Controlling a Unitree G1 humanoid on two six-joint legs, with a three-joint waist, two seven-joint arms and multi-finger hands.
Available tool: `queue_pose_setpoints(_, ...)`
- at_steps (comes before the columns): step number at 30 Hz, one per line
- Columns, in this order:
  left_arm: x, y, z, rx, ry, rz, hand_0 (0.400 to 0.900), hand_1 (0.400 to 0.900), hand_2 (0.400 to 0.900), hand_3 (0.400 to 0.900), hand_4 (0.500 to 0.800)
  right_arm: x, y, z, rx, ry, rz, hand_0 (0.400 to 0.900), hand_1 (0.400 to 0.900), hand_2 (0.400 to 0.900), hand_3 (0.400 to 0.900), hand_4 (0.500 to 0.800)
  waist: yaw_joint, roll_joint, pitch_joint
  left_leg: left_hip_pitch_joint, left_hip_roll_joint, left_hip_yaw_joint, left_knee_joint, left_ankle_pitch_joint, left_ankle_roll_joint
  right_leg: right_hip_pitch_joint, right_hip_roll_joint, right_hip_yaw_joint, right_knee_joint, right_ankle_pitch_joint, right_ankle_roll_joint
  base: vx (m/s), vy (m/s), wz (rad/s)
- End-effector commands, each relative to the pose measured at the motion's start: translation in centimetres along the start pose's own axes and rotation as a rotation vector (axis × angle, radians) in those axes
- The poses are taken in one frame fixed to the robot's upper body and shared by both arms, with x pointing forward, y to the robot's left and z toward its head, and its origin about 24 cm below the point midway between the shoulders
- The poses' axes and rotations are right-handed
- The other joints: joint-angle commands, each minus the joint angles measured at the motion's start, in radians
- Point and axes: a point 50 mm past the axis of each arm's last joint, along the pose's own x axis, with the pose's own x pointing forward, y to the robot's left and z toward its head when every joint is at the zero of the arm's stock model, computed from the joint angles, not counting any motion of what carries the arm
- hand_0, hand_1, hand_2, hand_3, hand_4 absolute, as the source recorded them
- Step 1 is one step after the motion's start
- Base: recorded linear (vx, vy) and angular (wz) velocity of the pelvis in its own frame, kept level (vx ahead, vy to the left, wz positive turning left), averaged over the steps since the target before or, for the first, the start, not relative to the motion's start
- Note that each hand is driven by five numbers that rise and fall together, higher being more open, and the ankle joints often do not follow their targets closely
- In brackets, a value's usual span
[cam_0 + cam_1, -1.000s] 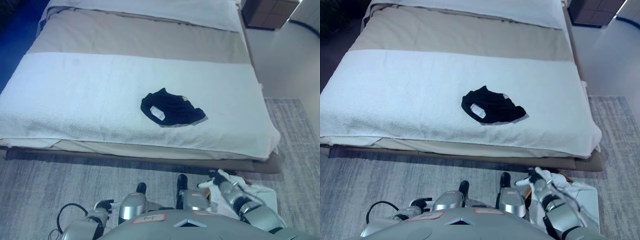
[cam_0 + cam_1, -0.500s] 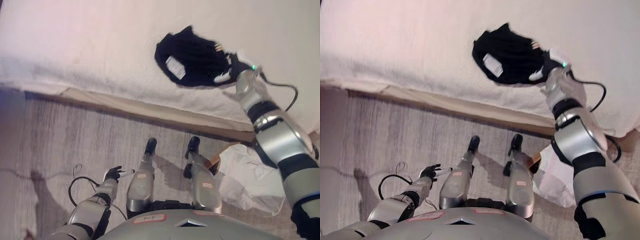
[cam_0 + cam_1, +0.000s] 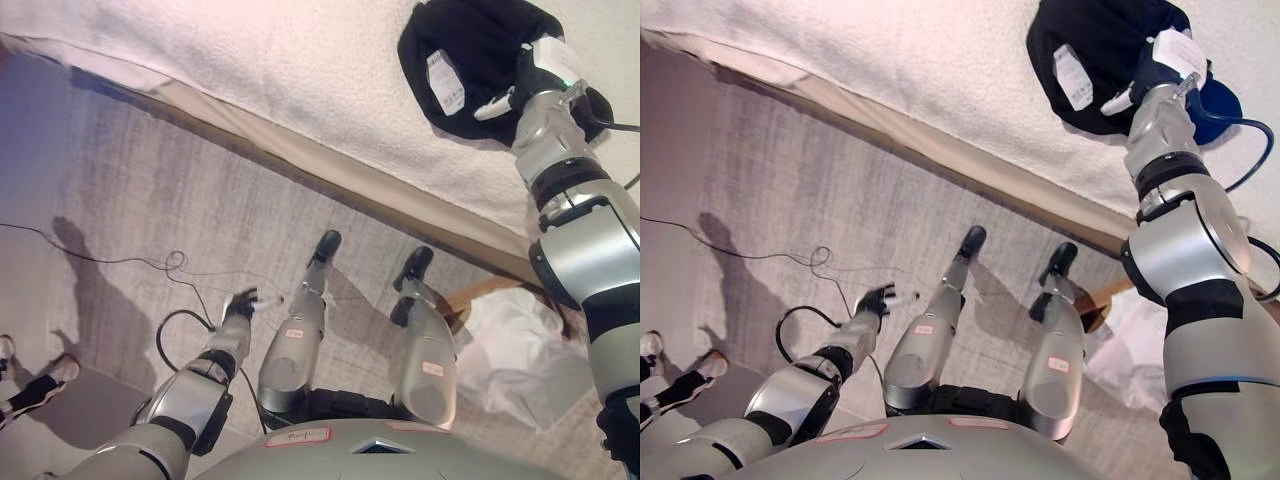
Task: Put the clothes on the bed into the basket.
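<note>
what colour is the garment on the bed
Black, with a small white label sewn on it. The garment shows best in the left eye view.

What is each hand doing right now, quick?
Left hand: open, holding nothing, low over the floor.
Right hand: on the black garment on the bed; grip cannot be told.

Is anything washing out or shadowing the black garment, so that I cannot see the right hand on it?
Left eye view: black garment shows no glare; the right hand's white parts show plainly against it, its black ones less so. Right eye view: no glare, and the hand's white parts show plainly too; a person's shadow lies on the carpet, far from it.
</note>
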Motion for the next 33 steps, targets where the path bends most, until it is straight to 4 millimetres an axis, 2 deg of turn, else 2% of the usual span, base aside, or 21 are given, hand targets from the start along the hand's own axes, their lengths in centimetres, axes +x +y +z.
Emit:
queue_pose_setpoints(1, -2.4, 4.9, -10.8, 0.006, 0.315, 0.143, 0.900, 0.900, 0.900, 0.900, 0.800, 0.6, -5.8, 1.1, 0.021, -0.070, -0.161, 0.900, 0.900, 0.900, 0.900, 0.800, 0.084, -0.014, -0.013, 0.061, 0.024, 0.038, -0.099, 0.013, 0.040, -0.097, -0.037, 0.087, 0.115, -0.020, 0.064, 0.06, -0.096, 0.20)
queue_pose_setpoints(2, -2.8, 5.2, -11.8, -0.008, 0.347, 0.152, 0.900, 0.900, 0.900, 0.900, 0.800, 0.6, -6.3, 0.8, 0.035, -0.073, -0.168, 0.900, 0.900, 0.900, 0.900, 0.800, 0.084, -0.008, -0.007, 0.056, 0.023, 0.035, -0.099, 0.013, 0.040, -0.109, -0.041, 0.090, 0.128, -0.025, 0.065, 0.08, -0.066, 0.05)
queue_pose_setpoints(10, -2.6, 4.3, -11.0, -0.022, 0.267, 0.109, 0.900, 0.900, 0.900, 0.900, 0.800, 0.7, -8.9, -0.2, 0.069, -0.072, -0.211, 0.900, 0.900, 0.900, 0.900, 0.800, 0.100, 0.027, 0.021, 0.019, 0.017, 0.038, -0.099, 0.031, 0.042, -0.176, -0.053, 0.106, 0.172, -0.037, 0.064, -0.02, 0.015, 0.00)
queue_pose_setpoints(11, -2.6, 4.1, -10.9, -0.026, 0.260, 0.103, 0.900, 0.900, 0.900, 0.900, 0.800, 0.7, -9.5, -0.5, 0.091, -0.071, -0.218, 0.496, 0.496, 0.496, 0.496, 0.558, 0.100, 0.031, 0.024, 0.017, 0.015, 0.036, -0.099, 0.032, 0.043, -0.179, -0.054, 0.106, 0.175, -0.039, 0.063, -0.01, 0.004, 0.05)
queue_pose_setpoints(12, -2.6, 4.1, -10.9, -0.030, 0.255, 0.100, 0.900, 0.900, 0.900, 0.900, 0.800, 0.7, -9.7, -0.7, 0.101, -0.065, -0.220, 0.496, 0.496, 0.496, 0.496, 0.558, 0.101, 0.033, 0.026, 0.016, 0.014, 0.036, -0.099, 0.033, 0.042, -0.179, -0.056, 0.107, 0.176, -0.040, 0.063, -0.02, 0.005, 0.07)
queue_pose_setpoints(13, -2.6, 4.0, -10.8, -0.029, 0.251, 0.096, 0.900, 0.900, 0.900, 0.900, 0.800, 0.7, -10.1, -1.0, 0.111, -0.058, -0.229, 0.400, 0.400, 0.400, 0.400, 0.500, 0.102, 0.035, 0.028, 0.015, 0.013, 0.037, -0.099, 0.033, 0.043, -0.180, -0.059, 0.106, 0.180, -0.042, 0.064, -0.01, 0.001, 0.07)
queue_pose_setpoints(15, -2.7, 3.6, -10.8, -0.027, 0.240, 0.084, 0.900, 0.900, 0.900, 0.900, 0.800, 0.7, -10.5, -1.7, 0.109, -0.037, -0.241, 0.400, 0.400, 0.400, 0.400, 0.500, 0.101, 0.038, 0.032, 0.016, 0.009, 0.035, -0.099, 0.034, 0.043, -0.178, -0.062, 0.107, 0.180, -0.042, 0.066, 0.00, 0.005, 0.02)
queue_pose_setpoints(22, -2.6, 3.4, -10.6, -0.014, 0.228, 0.079, 0.900, 0.900, 0.900, 0.900, 0.800, 0.6, -11.3, -2.2, 0.095, -0.025, -0.267, 0.400, 0.400, 0.400, 0.400, 0.500, 0.096, 0.044, 0.041, 0.029, 0.001, 0.040, -0.099, 0.033, 0.045, -0.158, -0.064, 0.110, 0.172, -0.038, 0.067, 0.00, 0.007, -0.02)
queue_pose_setpoints(31, -2.8, 3.6, -11.2, -0.013, 0.257, 0.092, 0.900, 0.900, 0.900, 0.900, 0.800, 0.7, -10.2, -2.5, 0.112, -0.010, -0.250, 0.400, 0.400, 0.400, 0.400, 0.500, 0.079, 0.036, 0.023, 0.086, -0.010, 0.063, -0.099, 0.014, 0.051, -0.082, -0.063, 0.120, 0.124, -0.018, 0.075, 0.01, 0.032, -0.07)
queue_pose_setpoints(32, -2.8, 3.7, -11.3, -0.016, 0.262, 0.097, 0.900, 0.900, 0.900, 0.900, 0.800, 0.7, -9.9, -2.6, 0.117, -0.006, -0.245, 0.400, 0.400, 0.400, 0.400, 0.500, 0.074, 0.032, 0.022, 0.085, -0.019, 0.063, -0.099, 0.034, 0.050, -0.074, -0.067, 0.118, 0.099, 0.024, 0.071, -0.04, 0.109, -0.22)
queue_pose_setpoints(33, -2.9, 3.7, -11.5, -0.018, 0.271, 0.100, 0.900, 0.900, 0.900, 0.900, 0.800, 0.7, -9.4, -2.8, 0.119, -0.001, -0.235, 0.400, 0.400, 0.400, 0.400, 0.500, 0.070, 0.027, 0.015, 0.096, -0.020, 0.068, -0.099, 0.029, 0.051, -0.058, -0.065, 0.123, 0.086, 0.029, 0.072, -0.04, 0.112, -0.26)
